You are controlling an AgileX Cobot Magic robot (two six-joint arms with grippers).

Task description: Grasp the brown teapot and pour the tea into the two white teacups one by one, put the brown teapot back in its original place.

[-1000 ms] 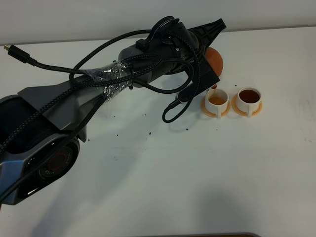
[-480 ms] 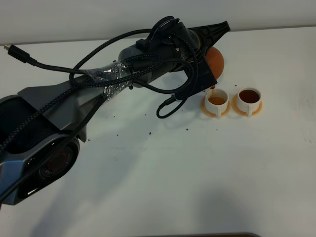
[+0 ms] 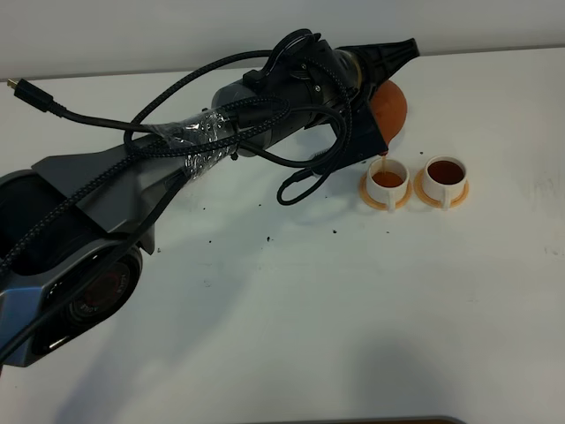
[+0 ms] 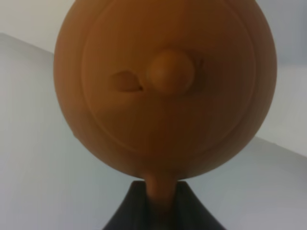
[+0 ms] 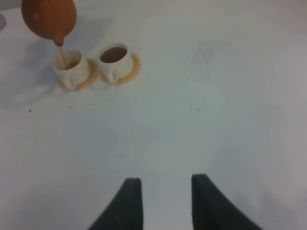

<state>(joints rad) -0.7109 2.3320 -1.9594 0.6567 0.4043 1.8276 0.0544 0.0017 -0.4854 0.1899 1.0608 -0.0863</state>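
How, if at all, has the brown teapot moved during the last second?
Yes: the brown teapot shifted slightly right in the high view, toward the unmoved teacup under its spout.

White counter (image 3: 371,309), smooth and matte, filling most of the view. Scattered over its middle, small dark specks (image 3: 267,238), loose and well apart. Near its right edge, faint grey scuffs (image 3: 540,188). Behind its far edge, pale wall (image 3: 132,35). At its near edge, thin dark strip (image 3: 371,420).
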